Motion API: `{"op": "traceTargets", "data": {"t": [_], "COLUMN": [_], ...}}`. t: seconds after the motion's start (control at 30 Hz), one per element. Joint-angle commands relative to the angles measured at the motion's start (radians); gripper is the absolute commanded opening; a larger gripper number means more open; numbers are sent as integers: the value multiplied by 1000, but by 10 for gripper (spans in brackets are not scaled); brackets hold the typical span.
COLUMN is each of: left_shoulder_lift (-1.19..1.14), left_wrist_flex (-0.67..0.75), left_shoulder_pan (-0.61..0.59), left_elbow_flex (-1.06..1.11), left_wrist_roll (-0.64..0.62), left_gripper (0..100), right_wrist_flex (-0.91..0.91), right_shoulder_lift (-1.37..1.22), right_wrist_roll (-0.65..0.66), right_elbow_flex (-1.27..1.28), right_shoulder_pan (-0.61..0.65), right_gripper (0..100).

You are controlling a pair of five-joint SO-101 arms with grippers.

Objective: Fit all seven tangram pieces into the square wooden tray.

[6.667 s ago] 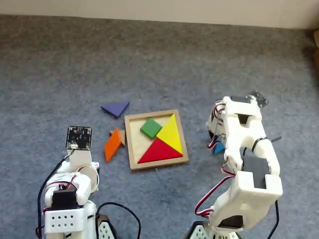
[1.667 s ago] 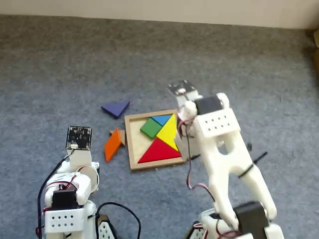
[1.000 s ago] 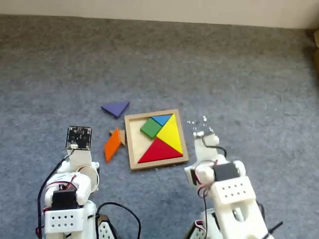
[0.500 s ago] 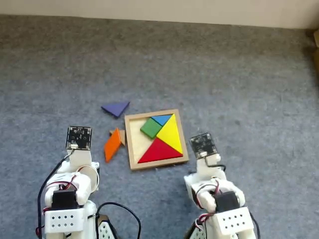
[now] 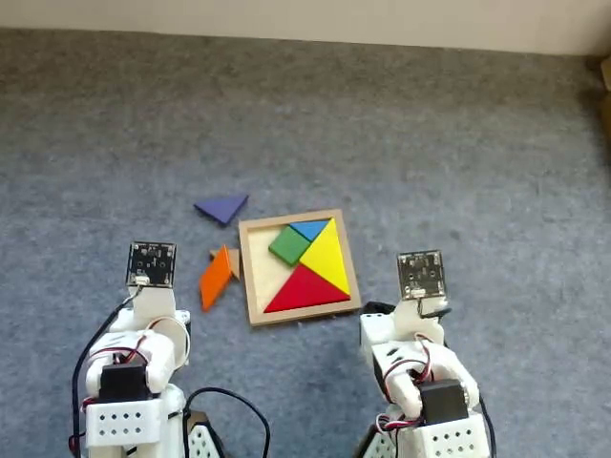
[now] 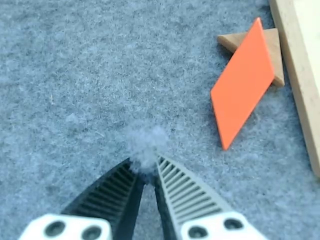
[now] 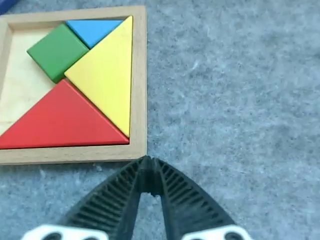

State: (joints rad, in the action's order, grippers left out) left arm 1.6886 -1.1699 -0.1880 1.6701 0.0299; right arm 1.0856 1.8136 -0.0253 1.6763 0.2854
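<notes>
We hold our right hand (image 7: 149, 175) pinched closed and empty; the tray (image 7: 141, 100), partly filled, lies just ahead of it. Our left hand (image 6: 147, 172), likewise closed, faces the orange piece (image 6: 243, 85) ahead.

Bright, even, diffuse light over carpet (image 5: 430, 114); shadows soft, faint, close under tray (image 7: 75, 155) rim.

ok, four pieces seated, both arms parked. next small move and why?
Probably open the left gripper and reach for the orange parallelogram. It lies nearest that gripper, resting on a tan triangle beside the wooden tray, whose left part is bare. The gripper is shut and empty.
</notes>
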Motion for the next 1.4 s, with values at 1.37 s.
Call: {"op": "traceTargets", "data": {"t": [1.37], "left_shoulder_lift": [-1112], "left_wrist_flex": [-114], "left_shoulder_pan": [-19], "left_elbow_flex": [-1007], "left_wrist_roll": [310], "left_gripper": [235], "right_wrist_flex": [64], "right_shoulder_lift": [13], "right_wrist_roll": [-3], "right_elbow_flex": [88], "right_shoulder_pan": [-21], "right_gripper": [4]}}
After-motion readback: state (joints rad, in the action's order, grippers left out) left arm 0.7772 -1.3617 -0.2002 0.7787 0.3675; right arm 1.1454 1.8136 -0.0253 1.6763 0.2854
